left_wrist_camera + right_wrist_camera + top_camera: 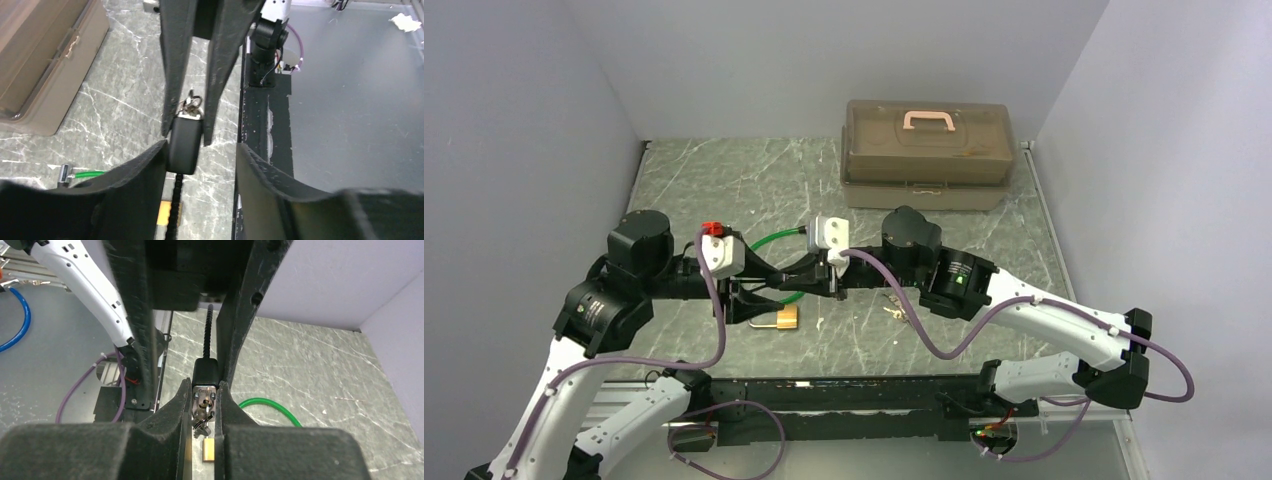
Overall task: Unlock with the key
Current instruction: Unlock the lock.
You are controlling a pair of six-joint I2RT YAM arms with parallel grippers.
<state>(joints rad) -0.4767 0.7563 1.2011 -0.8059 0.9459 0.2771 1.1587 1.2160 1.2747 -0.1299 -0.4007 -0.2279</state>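
Watching the right hand (203,390), I see it clenched on the black lock body (184,145), fingers pressed to both sides. Where is the key (202,416)?

— At the lock's silver face, between the right fingertips, seemingly in the keyhole, with its little bunch dangling below. The left hand (201,150) is released: its fingers are wide apart, the lock body just beside one of them, nothing gripped.

— So what could go wrong?

— I judge the key too thin and small for those broad pads. If the left hand closes off-centre, it may catch the dangling bunch instead of the key's head, and a twist would only swing the ring. A pull while turning could draw the key out and drop it to the counter (724,180). The braided cable (208,332) runs between the left fingers and could snag them.

— What can't you make out?

— Whether the key is fully seated, and which key of the bunch is in. From above, the two hands cover the lock altogether; only the brass padlock (786,318) shows beneath them, lying on the counter. Small silvery bits (894,312) near the right arm are too small to name. The green cable (270,407) is partly hidden behind the fingers
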